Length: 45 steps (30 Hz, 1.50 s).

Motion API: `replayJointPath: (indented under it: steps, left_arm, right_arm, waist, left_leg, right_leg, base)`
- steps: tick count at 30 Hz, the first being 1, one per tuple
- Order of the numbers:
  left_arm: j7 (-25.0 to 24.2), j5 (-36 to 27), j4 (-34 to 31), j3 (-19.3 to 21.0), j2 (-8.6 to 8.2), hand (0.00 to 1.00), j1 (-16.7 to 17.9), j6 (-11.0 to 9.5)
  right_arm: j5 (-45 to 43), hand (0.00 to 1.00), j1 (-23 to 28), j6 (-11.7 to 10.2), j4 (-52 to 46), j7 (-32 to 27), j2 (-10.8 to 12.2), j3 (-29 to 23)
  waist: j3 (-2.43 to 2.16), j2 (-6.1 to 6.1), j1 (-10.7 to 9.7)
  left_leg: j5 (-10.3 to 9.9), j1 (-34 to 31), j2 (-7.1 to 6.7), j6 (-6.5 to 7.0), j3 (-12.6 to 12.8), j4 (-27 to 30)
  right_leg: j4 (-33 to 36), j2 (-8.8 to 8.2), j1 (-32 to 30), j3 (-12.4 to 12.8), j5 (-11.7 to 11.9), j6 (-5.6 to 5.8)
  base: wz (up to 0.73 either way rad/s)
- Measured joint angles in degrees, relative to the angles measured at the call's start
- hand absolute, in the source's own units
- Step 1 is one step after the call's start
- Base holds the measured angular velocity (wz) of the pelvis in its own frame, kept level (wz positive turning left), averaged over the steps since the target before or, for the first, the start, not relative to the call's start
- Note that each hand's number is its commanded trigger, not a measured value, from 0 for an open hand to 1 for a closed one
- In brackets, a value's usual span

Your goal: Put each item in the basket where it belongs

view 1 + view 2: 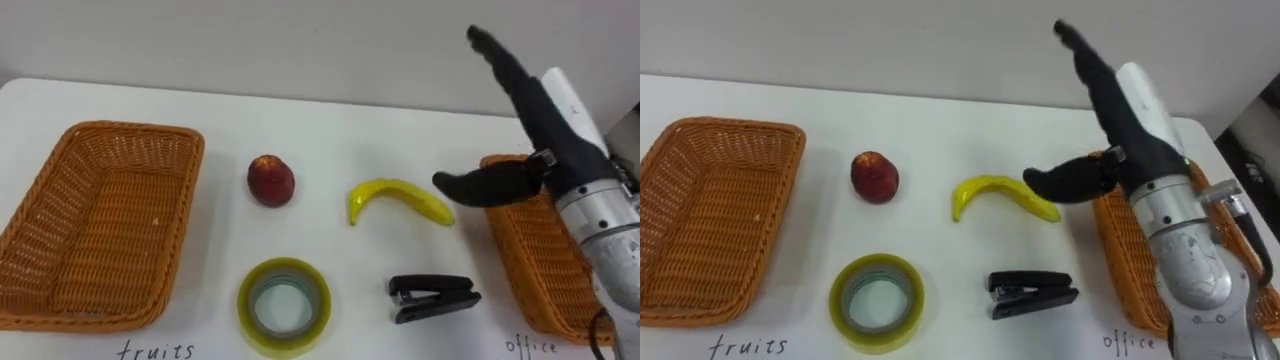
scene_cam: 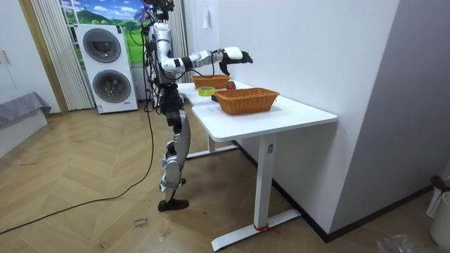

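We see our right hand [image 1: 540, 135] spread wide and empty above the banana [image 1: 398, 198], near its right tip; it lies crosswise, left end hooked toward us.

Woven wicker baskets [image 1: 100, 225], smooth white table [image 1: 330, 130]

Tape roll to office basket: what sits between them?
The black stapler lies between the tape roll and the office basket, touching neither. The left eye view shows this.
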Motion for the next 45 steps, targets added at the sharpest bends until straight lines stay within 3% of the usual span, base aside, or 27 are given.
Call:
replayJointPath:
  steps: [4, 14, 19, 26, 30, 35, 45]
  left_arm:
    - [-0.06, -0.01, -0.25, -1.43, 0.93, 0.0, -0.36, 0.84]
    - [-1.56, -0.16, -0.37, -2.19, 1.41, 0.0, -1.05, 3.3]
    - [-1.77, -0.17, -0.82, -2.86, 1.37, 0.0, -1.2, 3.67]
    - [-2.57, -0.56, -0.94, -3.22, 1.3, 0.0, -1.79, 3.89]
    - [-2.5, -0.56, -1.33, -3.22, 1.33, 0.0, -1.98, 4.19]
    - [-2.45, -0.56, -2.04, -3.2, 1.5, 0.0, -1.98, 4.58]
    - [-2.45, -2.42, -2.03, -3.13, 1.7, 0.0, -2.23, 4.63]
  right_arm:
    - [-0.75, 0.0, 0.09, 1.35, 1.0, 4.99, -0.02, 1.92]
    - [-2.78, 0.0, 0.13, 5.65, 2.47, 16.45, -0.01, 4.64]
    - [-3.46, 0.0, 0.12, 5.9, 5.2, 20.09, 0.01, 5.05]
    - [-7.14, 0.0, 0.12, 8.21, 6.81, 24.34, 0.05, 6.14]
    - [-7.5, 0.0, 0.12, 8.3, 6.83, 26.19, 0.05, 6.18]
    - [-7.63, 0.0, 0.12, 8.9, 6.82, 27.82, 0.05, 6.27]
    - [-9.37, 0.0, 0.12, 9.54, 6.69, 29.56, 0.05, 6.26]
  waist:
    - [-0.13, -0.55, 0.53]
    - [-0.07, -0.52, 2.08]
    - [-0.01, -0.43, 2.48]
    - [0.6, 0.38, 2.62]
    - [0.43, 0.13, 2.55]
    - [-0.16, -0.84, 2.63]
    - [-0.14, -1.18, 2.58]
  left_leg:
    - [0.0, -0.03, 0.01, 0.0, 0.01, 0.03]
    - [0.0, -0.01, 0.0, 0.0, -0.24, 0.04]
    - [0.0, -0.05, -0.03, 0.0, -0.64, 0.16]
    - [0.0, -0.36, -0.02, 0.0, -0.84, 0.52]
    - [0.0, -0.43, -0.03, 0.0, -0.89, 0.51]
    - [0.0, -0.29, -0.03, 0.0, -0.97, 0.5]
    - [0.0, -0.28, -0.02, 0.0, -0.95, 0.53]
  right_leg:
    - [-0.77, 0.07, 0.29, 0.09, 0.16, -0.06]
    - [-0.85, 0.07, 0.13, 0.11, 0.18, -0.05]
    - [-0.82, 0.05, 0.3, 0.0, 0.18, -0.05]
    - [-0.74, 0.09, 0.2, -0.07, 0.18, -0.05]
    - [-0.72, 0.08, 0.13, -0.07, 0.18, -0.05]
    - [-0.72, 0.08, 0.25, -0.04, 0.18, -0.06]
    - [-0.67, 0.09, 0.21, -0.09, 0.19, -0.07]
  base:
    - [0.0]
    - [0.0]
    - [0.03]
    - [0.01]
    - [0.0]
    - [0.0]
    - [0.0]
